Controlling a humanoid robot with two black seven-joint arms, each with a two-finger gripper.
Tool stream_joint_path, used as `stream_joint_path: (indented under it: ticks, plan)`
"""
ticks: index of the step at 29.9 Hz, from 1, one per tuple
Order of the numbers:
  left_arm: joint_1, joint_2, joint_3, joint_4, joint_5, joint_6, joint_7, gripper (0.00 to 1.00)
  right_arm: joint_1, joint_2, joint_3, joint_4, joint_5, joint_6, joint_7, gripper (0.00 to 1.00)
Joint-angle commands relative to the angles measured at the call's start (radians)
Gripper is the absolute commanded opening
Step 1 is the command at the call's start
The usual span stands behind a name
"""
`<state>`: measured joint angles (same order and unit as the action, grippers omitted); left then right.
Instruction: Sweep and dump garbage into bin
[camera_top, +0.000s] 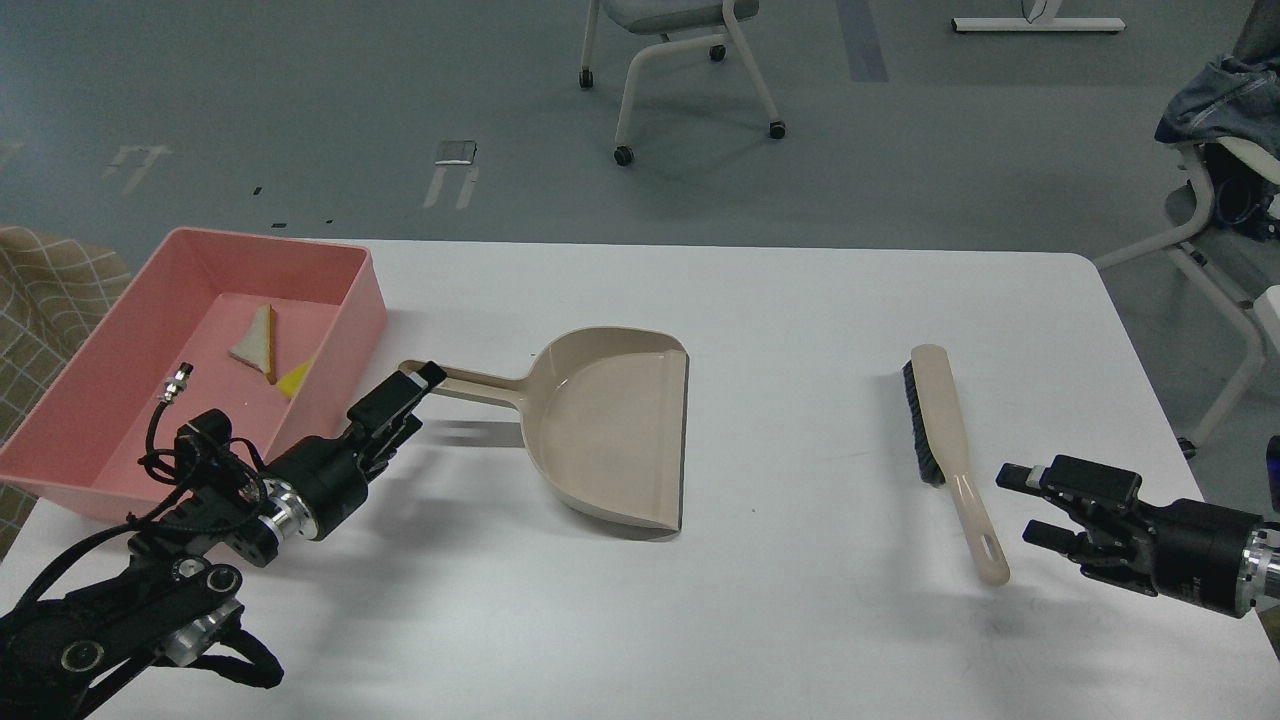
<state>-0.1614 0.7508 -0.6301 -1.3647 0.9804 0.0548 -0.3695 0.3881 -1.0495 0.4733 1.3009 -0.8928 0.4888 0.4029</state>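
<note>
Garbage already lies inside the large shallow pink plastic bin (340, 300) at the table's left edge: a thin whitish bread-like slice with a brown crust (256, 343) rests on the bin's floor, and just beside it a yellow sponge-like chunk (295, 378) sits against the right wall, so the dumping looks done. The left gripper (415, 385) hovers at the tip of the long handle of the beige plastic dustpan (610, 430); whether its fingers clasp the handle or merely touch it I cannot tell. The pan lies flat and empty on the white table (780, 310), mouth towards the brush, probably set down after tipping. Farther right, the beige hand brush with black bristles (950, 450) lies on the table, handle nearest the right gripper (1020, 505), which is spread apart, holding nothing, just beside the handle's end.
</note>
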Motion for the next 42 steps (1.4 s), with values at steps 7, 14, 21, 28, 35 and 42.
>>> stream_joint_path:
  ticks: [7, 14, 21, 28, 35, 42]
  plan:
    - [0.051, 0.165, -0.049, -0.178, -0.032, -0.072, -0.037, 1.00, 0.001, -0.113, 0.106, -0.011, 0.008, 0.000, 0.031, 0.94]
    - [0.037, 0.193, -0.224, -0.212, -0.186, -0.130, -0.023, 1.00, 0.003, -0.132, 0.280, -0.045, 0.084, 0.000, 0.030, 0.94]
    - [-0.079, 0.173, -0.467, -0.163, -0.267, -0.211, 0.050, 1.00, 0.015, -0.064, 0.528, -0.147, 0.184, 0.000, 0.014, 0.93]
    - [-0.343, 0.055, -0.462, 0.037, -0.330, -0.223, 0.098, 1.00, 0.222, 0.234, 0.620, -0.383, 0.224, 0.000, -0.049, 0.93]
    - [-0.449, -0.076, -0.474, 0.122, -0.332, -0.224, 0.113, 0.99, 0.366, 0.491, 0.636, -0.595, 0.235, 0.000, -0.049, 0.93]
    - [-0.517, -0.182, -0.470, 0.136, -0.332, -0.136, 0.120, 0.99, 0.383, 0.643, 0.637, -0.649, 0.242, 0.000, -0.044, 0.96]
